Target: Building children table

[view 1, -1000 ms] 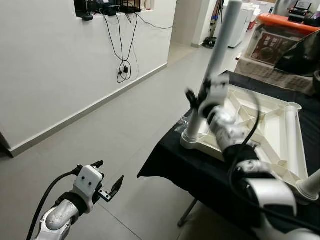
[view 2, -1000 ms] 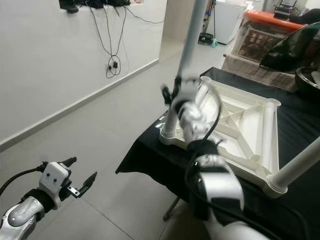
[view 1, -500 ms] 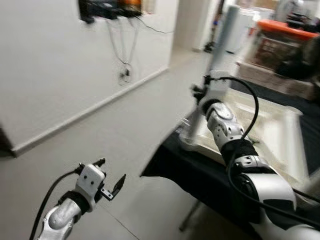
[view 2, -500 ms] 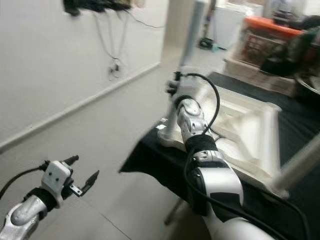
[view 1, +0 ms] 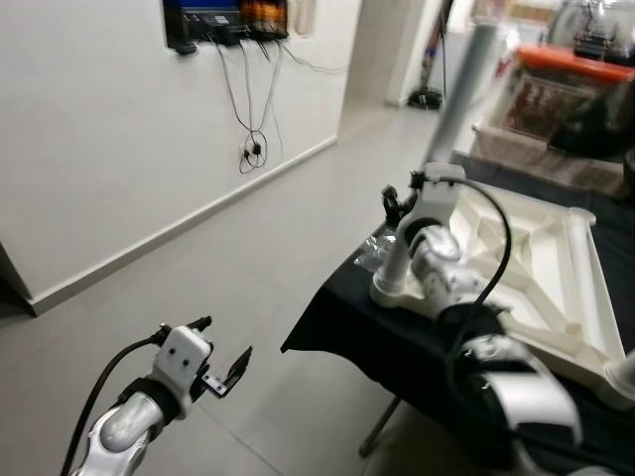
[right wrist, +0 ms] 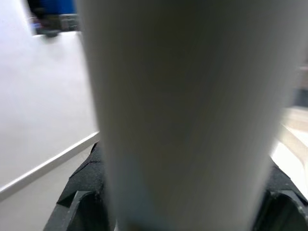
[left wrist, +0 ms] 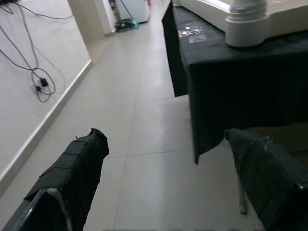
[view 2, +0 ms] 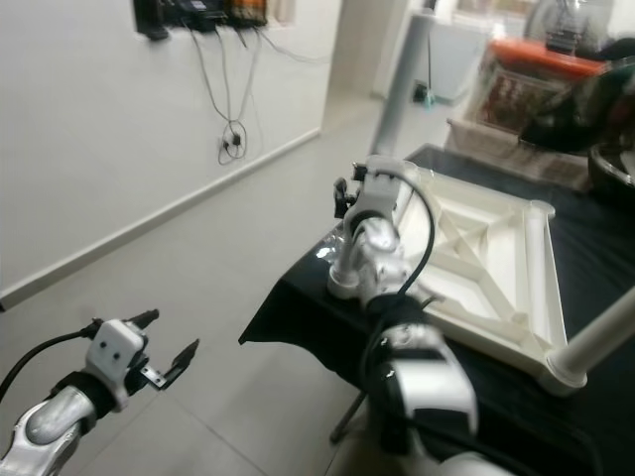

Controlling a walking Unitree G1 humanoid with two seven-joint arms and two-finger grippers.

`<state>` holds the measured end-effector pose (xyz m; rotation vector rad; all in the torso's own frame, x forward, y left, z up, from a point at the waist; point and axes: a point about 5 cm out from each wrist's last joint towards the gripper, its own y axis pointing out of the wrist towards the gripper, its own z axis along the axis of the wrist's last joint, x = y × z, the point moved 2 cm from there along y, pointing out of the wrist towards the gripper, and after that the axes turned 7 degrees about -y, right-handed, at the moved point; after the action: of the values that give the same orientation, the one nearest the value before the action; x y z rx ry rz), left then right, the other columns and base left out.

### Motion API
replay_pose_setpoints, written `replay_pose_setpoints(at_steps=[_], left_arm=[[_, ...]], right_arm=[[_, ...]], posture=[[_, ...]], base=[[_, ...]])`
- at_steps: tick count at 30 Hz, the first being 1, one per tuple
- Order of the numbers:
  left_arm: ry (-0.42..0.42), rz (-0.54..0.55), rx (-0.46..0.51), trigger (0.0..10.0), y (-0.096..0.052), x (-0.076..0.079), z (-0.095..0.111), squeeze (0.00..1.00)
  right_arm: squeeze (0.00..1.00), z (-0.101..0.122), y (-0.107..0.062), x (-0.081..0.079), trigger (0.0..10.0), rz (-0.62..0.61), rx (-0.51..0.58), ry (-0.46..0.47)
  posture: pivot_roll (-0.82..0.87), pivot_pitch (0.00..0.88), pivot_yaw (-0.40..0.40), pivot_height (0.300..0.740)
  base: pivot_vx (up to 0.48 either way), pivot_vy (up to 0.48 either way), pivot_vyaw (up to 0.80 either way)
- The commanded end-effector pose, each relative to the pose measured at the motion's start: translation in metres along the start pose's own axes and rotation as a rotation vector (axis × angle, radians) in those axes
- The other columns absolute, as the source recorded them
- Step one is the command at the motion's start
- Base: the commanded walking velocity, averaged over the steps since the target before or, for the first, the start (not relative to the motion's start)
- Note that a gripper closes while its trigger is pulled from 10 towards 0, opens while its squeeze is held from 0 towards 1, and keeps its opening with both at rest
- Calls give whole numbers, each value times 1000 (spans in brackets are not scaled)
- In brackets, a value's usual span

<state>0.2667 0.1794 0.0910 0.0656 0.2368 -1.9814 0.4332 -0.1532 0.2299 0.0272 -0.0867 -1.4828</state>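
Right gripper (view 1: 402, 203) clamped around upright white table leg (view 1: 451, 109), whose long axis rises from the corner socket of the inverted tabletop (view 2: 496, 248) on the black worktop (view 1: 347, 317). Left gripper (view 1: 223, 367) open, empty, well apart over floor.

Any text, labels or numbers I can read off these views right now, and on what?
None can be read.
Box under the orange lid: a red printed panel, too blurred to read.
Wall screen: blue and orange glow, no legible characters.
White tabletop, leg, black cloth: no markings.
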Motion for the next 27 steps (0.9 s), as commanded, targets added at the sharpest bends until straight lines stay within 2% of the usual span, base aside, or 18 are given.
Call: replay_pose_setpoints(at_steps=[1,2,3,4,7,10,12,13,14,15,18,19,20,21,23,24,25,27], left_arm=[[1,-8,-27,10000,-1,3,-7,0],[-1,-6,-28,10000,-2,3,-8,0],[-3,-4,-30,10000,-3,4,-9,0],[-5,-3,-30,10000,-4,5,-10,0],[-7,-2,-31,10000,-4,5,-10,0],[-8,4,-31,10000,-4,5,-10,0],[-8,4,-31,10000,-4,5,-10,0],[-9,5,-30,10000,-5,5,-10,0],[-9,5,-30,10000,-5,5,-10,0],[-8,6,-31,10000,-5,4,-10,0],[-7,7,-32,10000,-6,4,-10,0],[-6,5,-34,10000,-6,4,-10,0],[-6,5,-34,10000,-6,4,-10,0],[-4,0,-37,10000,-6,4,-11,0],[-4,0,-37,10000,-6,4,-11,0],[-2,-4,-38,10000,-6,4,-11,0],[0,0,-36,10000,-5,2,-10,0],[1,6,-33,10000,-5,0,-9,0]], right_arm=[[0,12,3,-7,10000,94,39,-13],[0,20,0,-12,10000,256,87,-56],[0,21,-3,-12,1098,370,87,-98],[0,16,-3,-4,0,370,36,-120],[0,12,-2,3,0,345,-3,-130],[0,3,2,30,0,44,-91,-117],[0,3,2,30,0,44,-91,-117],[0,-9,-4,56,0,-250,-150,-46],[0,-9,-4,56,0,-250,-150,-46],[0,-31,-16,66,0,-510,-209,25],[0,-46,-27,70,0,-668,-255,71],[0,-61,-33,46,7098,-684,-299,71],[0,-61,-33,46,7098,-684,-299,71],[0,-68,-33,21,10000,-600,-312,68],[0,-68,-33,21,10000,-600,-312,68],[0,-67,-30,-5,10000,-455,-290,55],[1000,-54,-22,-15,10000,-309,-211,60],[1000,-39,-14,-14,10000,-204,-150,52]], posture=[[41,0,-117,740],[38,0,-120,740],[44,0,-127,740],[44,0,-127,740],[44,0,-127,740],[48,0,-135,740],[48,0,-135,740],[48,0,-134,740],[48,0,-134,740],[54,0,-132,740],[54,0,-132,740],[49,0,-118,740],[49,0,-118,740],[49,0,-118,740],[49,0,-118,740],[43,0,-118,740],[46,0,-127,740],[46,0,-127,740]], base=[[0,0,0],[0,0,0],[0,0,0],[0,0,0],[0,0,0],[0,0,0],[0,0,0],[0,0,0],[0,0,0],[0,0,0],[0,0,0],[0,0,0],[0,0,0],[0,0,0],[0,0,0],[0,0,0],[0,0,0],[0,0,0]])
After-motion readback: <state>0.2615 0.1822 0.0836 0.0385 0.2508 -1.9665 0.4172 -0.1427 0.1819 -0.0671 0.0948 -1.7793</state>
